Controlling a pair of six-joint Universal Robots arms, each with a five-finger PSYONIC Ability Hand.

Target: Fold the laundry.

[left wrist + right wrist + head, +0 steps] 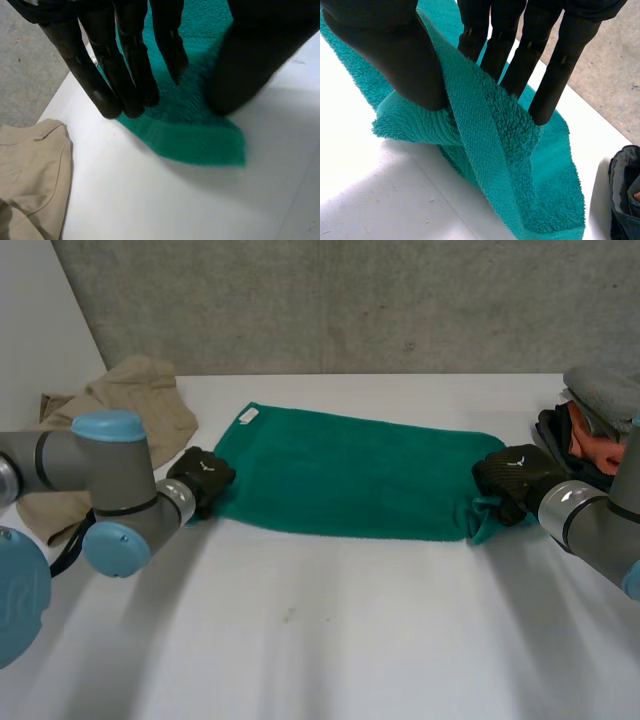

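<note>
1. Head view gives you the teal-green terry towel spread flat on the white table. It reaches from the left hand across to the right hand, with a near corner at each.
2. Expect it soft, light and floppy, with a grippy pile. It will likely sag between your holds, so take it by those two near corners and keep it taut.
3. Right hand: it's got it! Straight fingers pinch a raised fold of the corner against the thumb, and cloth drapes down beneath the palm.
4. Left hand: no grip yet. Its fingers are straight and spread with their tips at the towel's edge. The thumb is down on the cloth, and the corner lies flat past the fingertips.
5. A beige crumpled garment lies just beyond the left hand and a dark pile of clothes sits beside the right. I'd steer clear of both.
</note>
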